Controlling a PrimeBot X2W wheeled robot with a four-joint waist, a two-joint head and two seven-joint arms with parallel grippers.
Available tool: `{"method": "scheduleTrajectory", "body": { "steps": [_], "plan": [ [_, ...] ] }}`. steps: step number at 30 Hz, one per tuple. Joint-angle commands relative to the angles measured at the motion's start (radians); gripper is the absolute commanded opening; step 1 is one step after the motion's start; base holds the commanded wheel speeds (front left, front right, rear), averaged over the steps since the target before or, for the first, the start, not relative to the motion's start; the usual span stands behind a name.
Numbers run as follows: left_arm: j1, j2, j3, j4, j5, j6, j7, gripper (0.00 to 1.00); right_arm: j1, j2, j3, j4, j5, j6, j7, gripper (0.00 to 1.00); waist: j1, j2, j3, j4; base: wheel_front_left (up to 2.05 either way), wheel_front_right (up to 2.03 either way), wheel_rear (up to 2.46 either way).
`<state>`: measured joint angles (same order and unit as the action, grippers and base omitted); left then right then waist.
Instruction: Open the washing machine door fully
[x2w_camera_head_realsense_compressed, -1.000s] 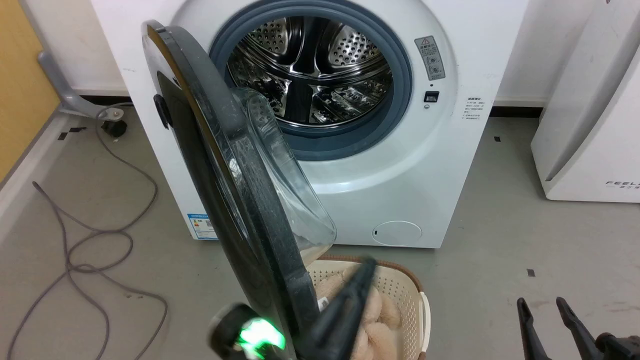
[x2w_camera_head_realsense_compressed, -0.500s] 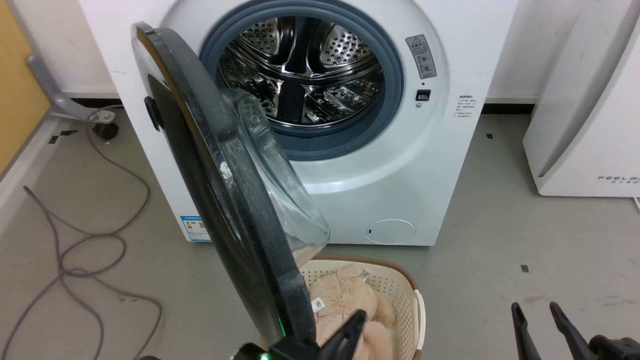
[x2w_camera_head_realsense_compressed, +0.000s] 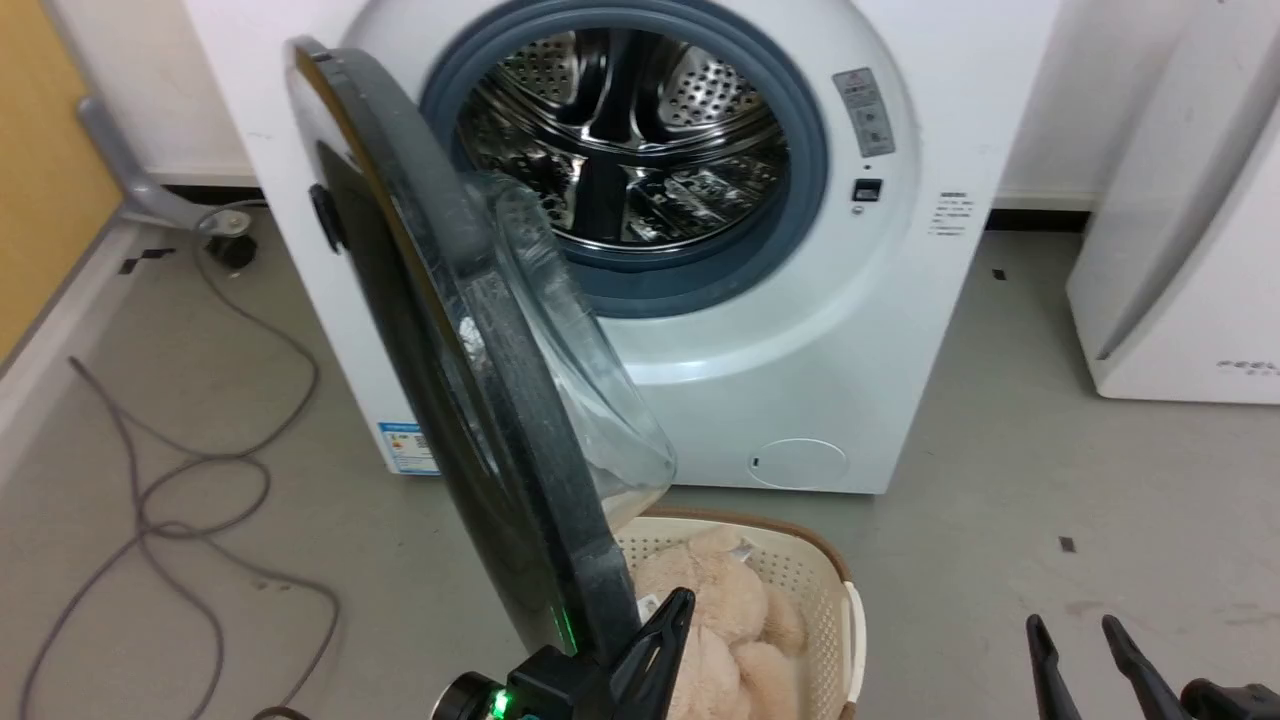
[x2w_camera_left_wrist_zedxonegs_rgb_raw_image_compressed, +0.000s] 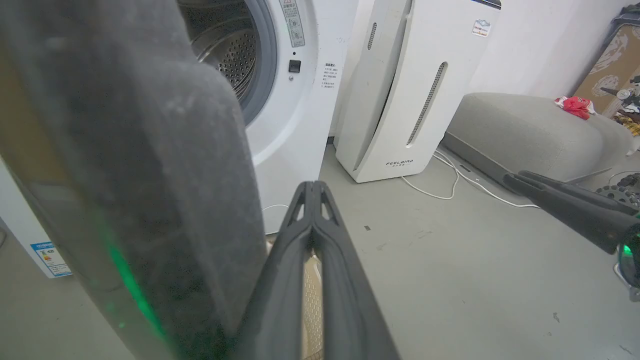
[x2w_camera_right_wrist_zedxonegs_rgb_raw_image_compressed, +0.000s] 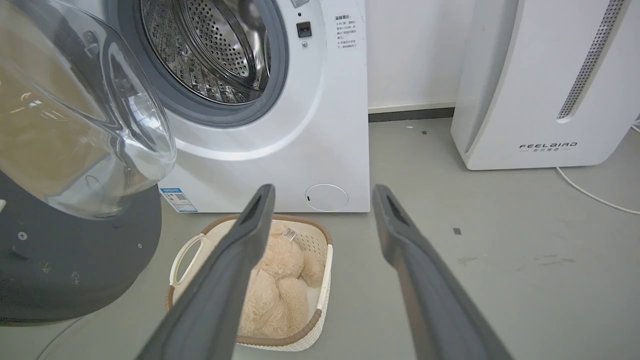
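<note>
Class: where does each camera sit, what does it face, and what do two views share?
Head view: on the head, looking down at the washing machine and open washing machine door; left end effector, right end effector at bottom.
Left wrist view: left wrist, along shut fingers beside the washing machine door.
Right wrist view: right wrist, between open fingers toward the basket.
Shared: head and right wrist views show the plush toy.

We see our left gripper (x2w_camera_head_realsense_compressed: 678, 605) as two long, thin, dark grey fingers (x2w_camera_head_realsense_compressed: 660, 640) with pointed tips and small slots near the ends. Just below them glows a bright green light (x2w_camera_head_realsense_compressed: 500, 703) on a round black wrist part (x2w_camera_head_realsense_compressed: 465, 700). Well right of that light, our right gripper (x2w_camera_head_realsense_compressed: 1073, 632) has matching fingers.
</note>
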<state>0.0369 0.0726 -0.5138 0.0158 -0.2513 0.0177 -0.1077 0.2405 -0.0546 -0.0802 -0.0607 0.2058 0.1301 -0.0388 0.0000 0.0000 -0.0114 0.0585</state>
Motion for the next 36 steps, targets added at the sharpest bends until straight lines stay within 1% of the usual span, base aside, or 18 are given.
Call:
{"method": "scheduleTrajectory", "body": {
  "steps": [1,8,12,18,22,27,32,36],
  "plan": [
    [-0.002,-0.004,0.003,0.000,-0.006,0.010,-0.006,0.00,0.001,0.004,-0.003,0.004,0.005,0.001,-0.008,1.00,0.0000,0.0000,-0.001,0.017,0.00,0.00,0.00],
    [0.008,-0.001,0.006,-0.015,-0.009,0.028,-0.015,0.00,-0.003,0.004,-0.015,0.004,0.001,0.001,-0.010,1.00,0.0000,0.0000,0.005,0.108,0.00,0.00,0.00],
    [0.026,-0.001,0.014,-0.036,-0.023,0.040,-0.018,0.00,-0.008,0.004,-0.027,0.001,-0.003,0.001,-0.011,1.00,0.0000,0.0000,0.012,0.173,0.00,0.00,0.00],
    [0.052,0.002,0.029,-0.077,-0.032,0.066,-0.029,0.00,-0.011,0.004,-0.045,-0.006,-0.013,0.001,-0.011,1.00,0.0000,0.0000,0.026,0.292,0.00,0.00,0.00],
    [0.069,0.008,0.059,-0.093,-0.048,0.085,-0.038,0.00,-0.022,0.004,-0.046,-0.009,-0.011,0.001,-0.011,1.00,0.0000,0.0000,0.039,0.344,0.00,0.00,0.00],
    [0.057,0.027,0.120,-0.082,-0.073,0.101,-0.063,0.00,-0.031,0.004,-0.049,-0.004,-0.006,0.001,-0.016,1.00,0.0000,0.0000,0.052,0.382,0.00,0.00,0.00],
    [0.008,0.047,0.209,-0.030,-0.110,0.109,-0.102,0.00,-0.038,0.004,-0.047,-0.003,-0.015,0.001,-0.017,1.00,0.0000,0.0000,0.066,0.391,0.00,0.00,0.00],
    [-0.047,0.069,0.291,0.019,-0.131,0.118,-0.130,0.00,-0.047,0.004,-0.044,-0.011,-0.026,0.001,-0.011,1.00,0.0000,0.0000,0.089,0.383,0.00,0.00,0.00]
  ]
}}
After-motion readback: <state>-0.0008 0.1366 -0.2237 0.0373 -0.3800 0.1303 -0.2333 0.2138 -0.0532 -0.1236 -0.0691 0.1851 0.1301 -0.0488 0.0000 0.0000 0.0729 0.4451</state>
